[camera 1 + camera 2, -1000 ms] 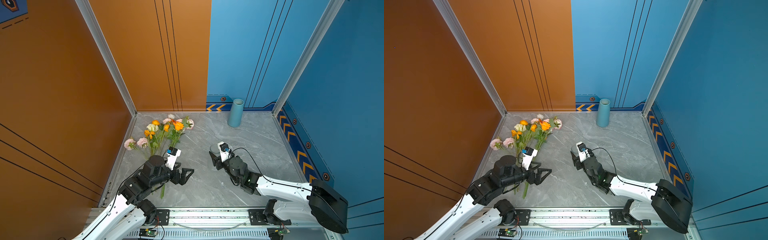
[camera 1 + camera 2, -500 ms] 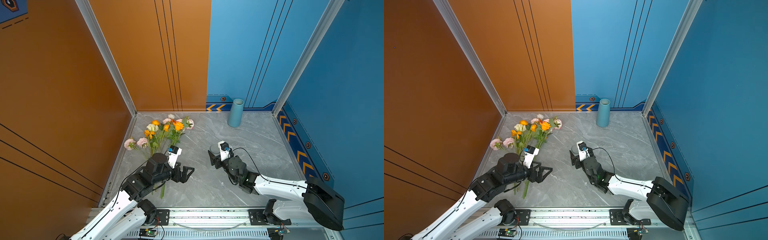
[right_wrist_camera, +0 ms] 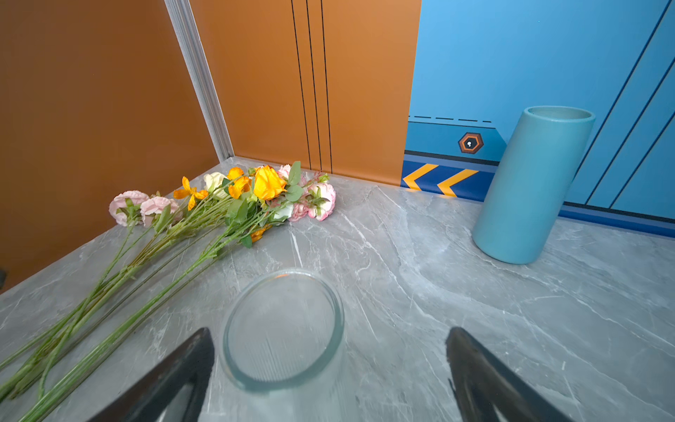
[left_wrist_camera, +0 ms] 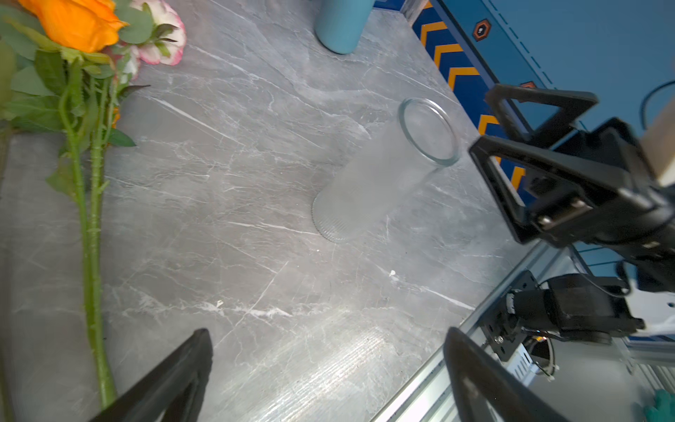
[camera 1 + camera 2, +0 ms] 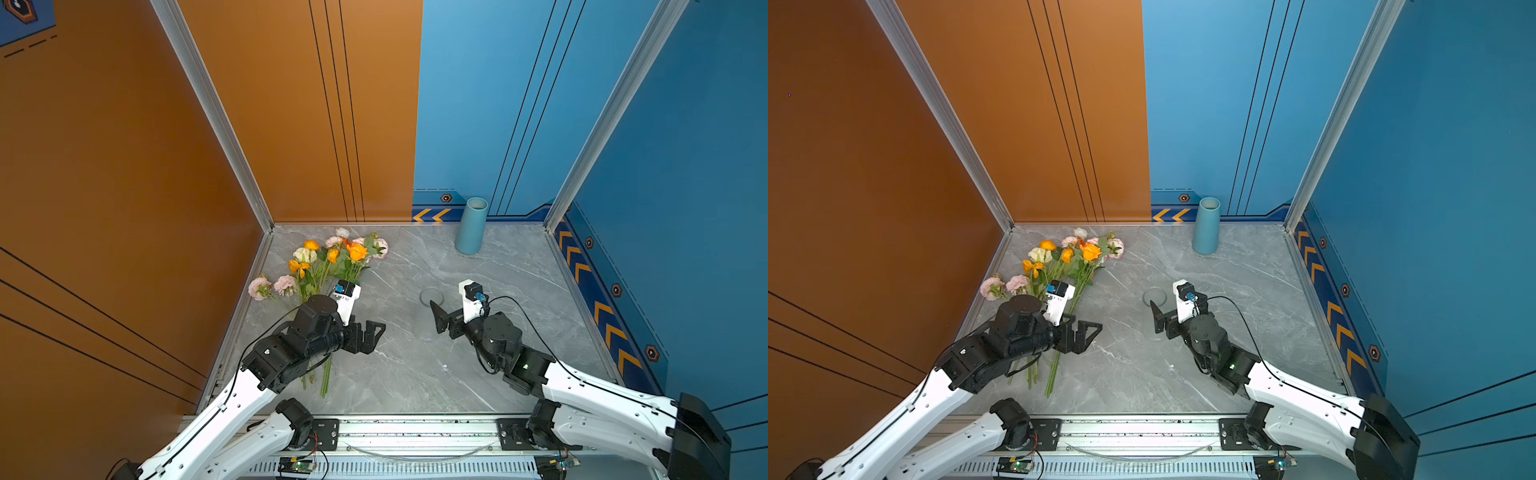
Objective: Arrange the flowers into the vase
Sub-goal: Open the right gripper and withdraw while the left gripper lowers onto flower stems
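1. left hand [image 5: 374, 338]: spread, empty, above the counter [image 5: 415, 374] just right of the near stem ends (my read: staged to pick up a stem). Its arm hides the middle of the stems in both top views.
2. right hand [image 5: 438, 320]: also spread, pinching nothing. In the right wrist view its fingers flank the glass vase [image 3: 283, 329]. Can't tell whether one finger touches the glass.
3. glass vase: upright, mouth up, mid-counter between the two arms, so probably the receiver, since both arms can reach it. In both top views only a faint rim ring shows, and the right wrist view cuts off its base.
4. flowers [image 5: 328, 262]: all lie flat at far left, blooms toward the far wall, stems fanning toward the near edge. None are in a vase yet. Blooms overlap, so the count is unclear.
5. blue vase [image 5: 471, 226]: upright by the far wall, well apart from both hands. Its inside isn't visible.
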Controlling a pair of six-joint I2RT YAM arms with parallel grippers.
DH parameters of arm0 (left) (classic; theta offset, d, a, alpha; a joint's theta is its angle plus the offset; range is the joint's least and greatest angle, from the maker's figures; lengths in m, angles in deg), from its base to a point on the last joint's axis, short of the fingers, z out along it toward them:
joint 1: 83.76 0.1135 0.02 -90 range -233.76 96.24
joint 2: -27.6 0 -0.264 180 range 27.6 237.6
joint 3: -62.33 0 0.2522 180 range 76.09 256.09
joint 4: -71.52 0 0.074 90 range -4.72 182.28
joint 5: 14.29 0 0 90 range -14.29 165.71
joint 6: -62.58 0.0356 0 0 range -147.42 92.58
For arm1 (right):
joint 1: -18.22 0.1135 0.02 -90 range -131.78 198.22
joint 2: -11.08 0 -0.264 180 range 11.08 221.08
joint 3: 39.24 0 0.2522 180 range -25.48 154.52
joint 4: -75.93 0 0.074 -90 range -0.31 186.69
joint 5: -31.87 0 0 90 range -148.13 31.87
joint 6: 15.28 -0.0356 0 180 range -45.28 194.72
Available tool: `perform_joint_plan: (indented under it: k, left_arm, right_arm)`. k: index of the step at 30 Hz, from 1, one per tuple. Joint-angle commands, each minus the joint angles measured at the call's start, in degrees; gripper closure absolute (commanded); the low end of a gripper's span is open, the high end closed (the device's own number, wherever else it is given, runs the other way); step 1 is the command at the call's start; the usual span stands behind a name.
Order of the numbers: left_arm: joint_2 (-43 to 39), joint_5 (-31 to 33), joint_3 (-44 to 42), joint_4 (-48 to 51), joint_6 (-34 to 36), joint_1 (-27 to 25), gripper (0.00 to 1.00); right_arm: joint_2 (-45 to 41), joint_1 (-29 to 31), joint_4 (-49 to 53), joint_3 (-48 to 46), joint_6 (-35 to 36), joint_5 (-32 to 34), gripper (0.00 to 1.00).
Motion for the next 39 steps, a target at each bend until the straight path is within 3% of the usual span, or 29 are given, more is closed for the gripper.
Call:
perform_joint_plan:
  k: [1, 5, 10, 11, 17, 19, 23, 27, 31, 35, 39]
  left_arm:
    - [1.02, 11.29, 1.53, 6.79, -4.70, 1.52, 0.04]
    - [3.00, 13.67, 0.73, 10.96, -7.93, 7.07, 0.11]
    - [3.01, 12.52, -1.13, 11.52, -10.73, 15.34, 0.13]
    - [3.22, 11.48, -1.26, 11.48, -11.33, 17.29, 0.20]
    - [8.63, 6.93, -1.52, 12.03, -12.74, 28.06, 0.36]
    - [10.74, 8.62, -0.91, 11.98, -12.82, 29.67, 0.43]
    - [12.95, 13.33, 0.12, 11.80, -13.47, 30.99, 0.46]
    - [15.95, 13.99, 0.83, 11.82, -13.26, 33.82, 0.53]
    - [19.62, 13.84, 1.33, 10.92, -12.50, 37.13, 0.57]
    - [23.70, 14.11, 2.08, 8.68, -10.96, 41.11, 0.59]
    - [29.42, 12.41, 4.03, 6.70, -9.86, 43.06, 0.59]
  right_arm:
    - [-8.13, 0.02, 17.97, 0.55, -0.04, -1.43, 0.00]
    - [-13.59, 2.09, 26.32, 5.45, 1.42, -2.56, 0.00]
    - [-7.95, 9.69, 32.89, 17.51, 9.02, -1.35, 0.00]
    - [-6.54, 11.32, 32.37, 19.38, 10.16, -1.69, 0.00]
    - [9.38, 14.96, 23.32, 25.69, 12.68, -13.98, 0.00]
    - [15.77, 16.81, 19.89, 26.12, 15.10, -13.67, 0.00]
    - [24.06, 19.66, 6.94, 21.00, 20.18, -12.57, 0.00]
    - [27.15, 20.84, -9.47, 12.49, 19.15, -17.10, 0.00]
    - [29.45, 22.81, -5.98, 13.76, 20.86, -14.41, 0.00]
    - [31.61, 21.63, -15.91, 8.27, 18.01, -14.81, 0.00]
    - [33.75, 21.64, -18.44, 8.03, 16.68, -15.15, 0.00]
